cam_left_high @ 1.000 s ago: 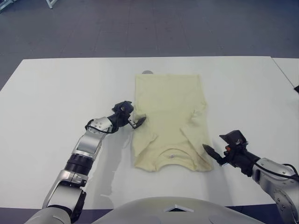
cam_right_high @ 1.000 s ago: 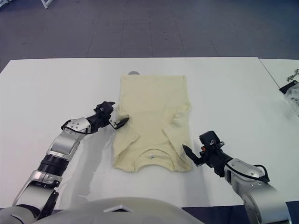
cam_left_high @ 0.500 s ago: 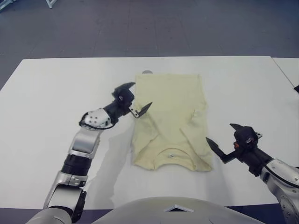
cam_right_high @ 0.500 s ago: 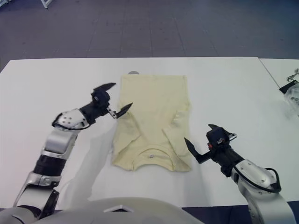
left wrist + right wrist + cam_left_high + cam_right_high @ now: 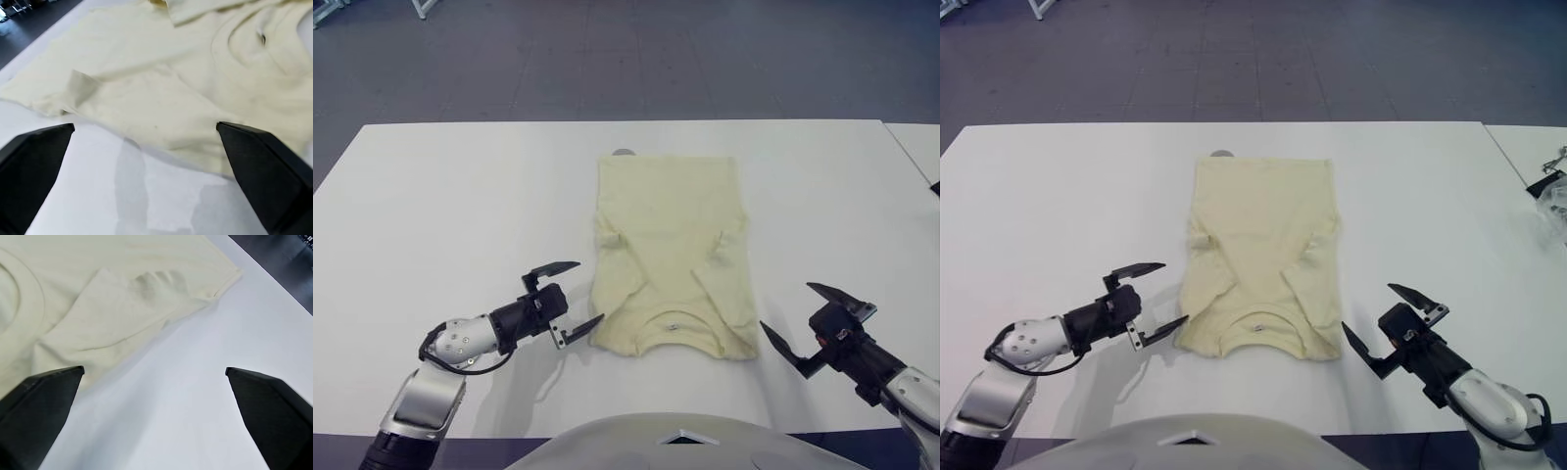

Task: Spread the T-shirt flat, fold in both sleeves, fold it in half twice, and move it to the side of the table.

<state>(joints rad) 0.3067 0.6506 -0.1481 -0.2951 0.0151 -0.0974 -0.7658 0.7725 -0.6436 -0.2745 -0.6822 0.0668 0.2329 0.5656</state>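
A pale yellow T-shirt (image 5: pixel 671 230) lies flat in the middle of the white table (image 5: pixel 440 215), collar toward me, both sleeves folded in over the body. My left gripper (image 5: pixel 566 298) hovers open just left of the shirt's near left corner, nothing between its fingers. My right gripper (image 5: pixel 812 322) stands open a little right of the near right corner, clear of the cloth. The left wrist view looks across the folded left sleeve (image 5: pixel 146 98) and collar (image 5: pixel 254 39). The right wrist view takes in the folded right sleeve (image 5: pixel 112 308).
A small grey disc (image 5: pixel 623 152) sits on the table at the shirt's far left corner. A second table edge with a bagged item (image 5: pixel 1552 191) lies at the far right. Bare white tabletop spreads to both sides of the shirt.
The left gripper moved off the folded left sleeve and drew back toward me to the near left corner. The right gripper backed off slightly and opened wider.
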